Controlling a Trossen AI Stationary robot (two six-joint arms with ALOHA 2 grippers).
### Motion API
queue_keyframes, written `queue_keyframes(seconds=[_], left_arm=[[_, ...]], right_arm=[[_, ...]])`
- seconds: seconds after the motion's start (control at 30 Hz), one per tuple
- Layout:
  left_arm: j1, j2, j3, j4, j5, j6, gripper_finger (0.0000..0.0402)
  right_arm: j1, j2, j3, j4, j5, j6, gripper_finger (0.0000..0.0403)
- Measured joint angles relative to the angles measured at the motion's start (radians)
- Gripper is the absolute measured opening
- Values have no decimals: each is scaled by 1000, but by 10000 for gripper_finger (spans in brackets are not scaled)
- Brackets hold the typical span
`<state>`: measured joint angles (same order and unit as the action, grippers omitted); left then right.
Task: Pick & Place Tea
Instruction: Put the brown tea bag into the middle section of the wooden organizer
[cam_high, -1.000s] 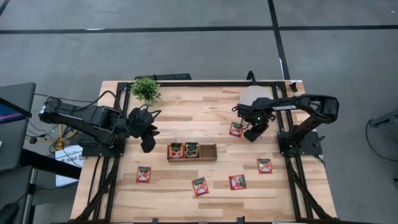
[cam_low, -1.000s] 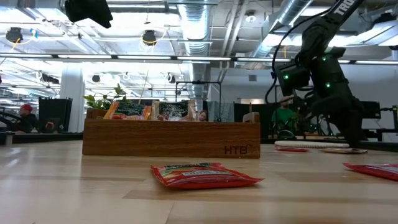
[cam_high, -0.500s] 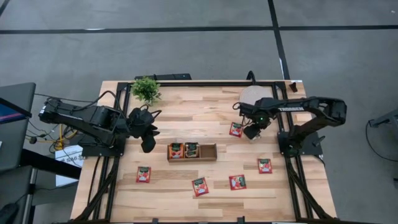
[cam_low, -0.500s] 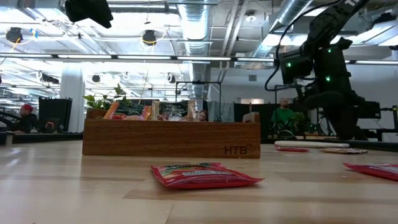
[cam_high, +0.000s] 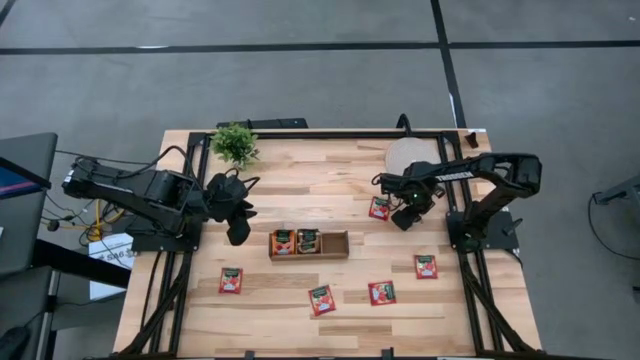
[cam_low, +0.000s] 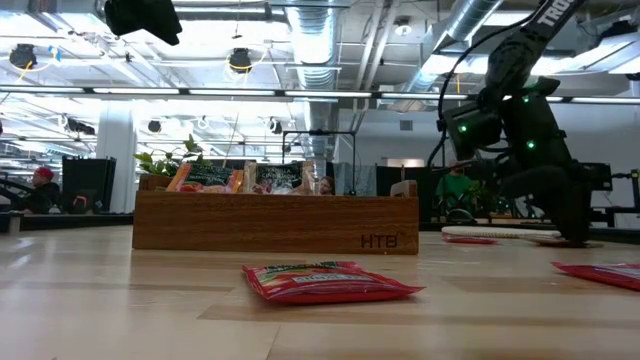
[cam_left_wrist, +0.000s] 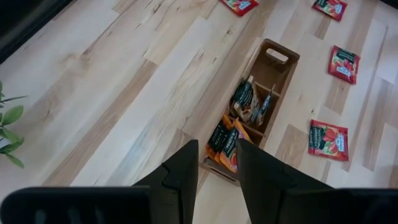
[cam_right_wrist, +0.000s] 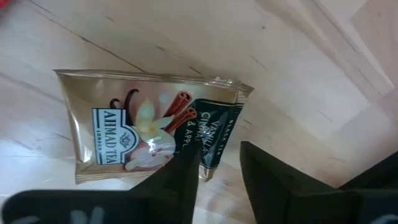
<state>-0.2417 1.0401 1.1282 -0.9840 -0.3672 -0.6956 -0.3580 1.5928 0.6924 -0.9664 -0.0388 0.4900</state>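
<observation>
Your right gripper (cam_right_wrist: 217, 165) sits low on the table, jaws parted only a narrow gap, straddling the edge of a beige tea sachet (cam_right_wrist: 146, 124) lying flat, not yet pinched. Farther off, your left gripper (cam_left_wrist: 216, 163) hovers narrowly parted to the left of the wooden tray (cam_left_wrist: 283, 59).

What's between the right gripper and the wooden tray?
High view: only bare tabletop and one red sachet just beside the right gripper; the tray sits beyond it.
</observation>
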Motion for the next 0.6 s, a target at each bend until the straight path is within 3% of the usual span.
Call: queue_keyframes(seconds=[0.3,0.6], left_arm=[[0,0,0,0,0,0,99],[0,0,0,1,1,0,99]], right_arm=[[8,-7,-6,8,-19,0,13],[19,-7,11,-82,12,2,2]])
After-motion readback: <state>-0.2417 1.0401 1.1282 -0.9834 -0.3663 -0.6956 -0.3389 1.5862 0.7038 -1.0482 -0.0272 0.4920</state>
